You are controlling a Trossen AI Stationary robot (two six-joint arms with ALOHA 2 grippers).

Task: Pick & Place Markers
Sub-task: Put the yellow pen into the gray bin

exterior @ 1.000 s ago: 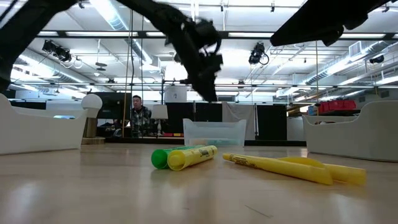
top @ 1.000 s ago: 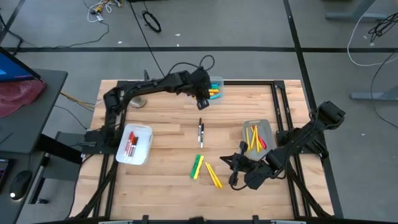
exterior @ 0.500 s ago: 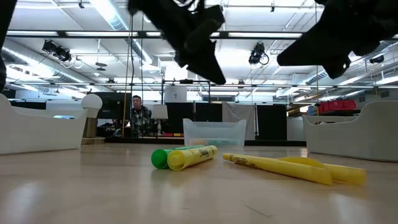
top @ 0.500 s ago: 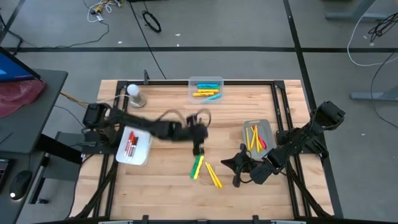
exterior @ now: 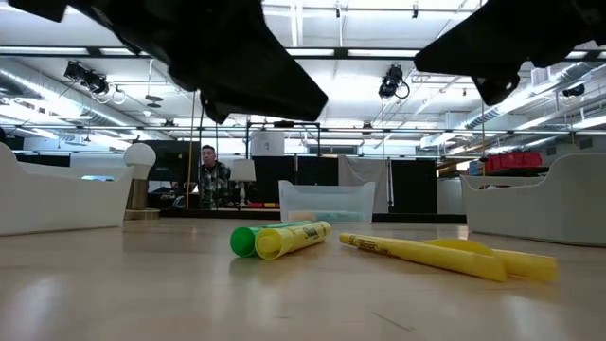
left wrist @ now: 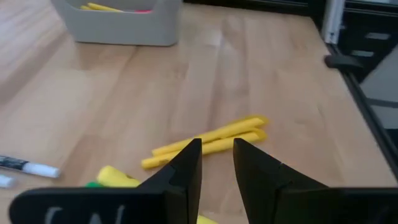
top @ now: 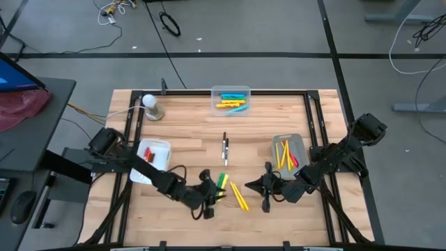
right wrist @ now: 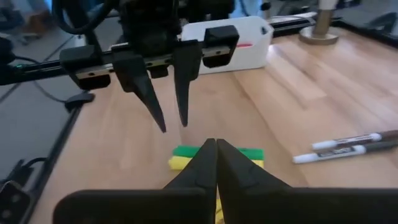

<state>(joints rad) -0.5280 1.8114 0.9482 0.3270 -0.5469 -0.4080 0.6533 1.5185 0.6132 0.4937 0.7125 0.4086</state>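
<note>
Here, near the worktop's front edge, the left gripper (top: 211, 200) is held with its fingers parted and empty just beside the green and yellow highlighters (top: 221, 186), while the right gripper (top: 265, 193) is kept pinched closed on nothing beside two slim yellow markers (top: 239, 196).

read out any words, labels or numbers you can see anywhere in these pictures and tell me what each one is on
None can be read.
Slim yellow marker: dark print along its barrel, too small to read.
Chunky yellow marker: faint label, blurred.
Thin white markers: dark label bands, illegible.
</note>
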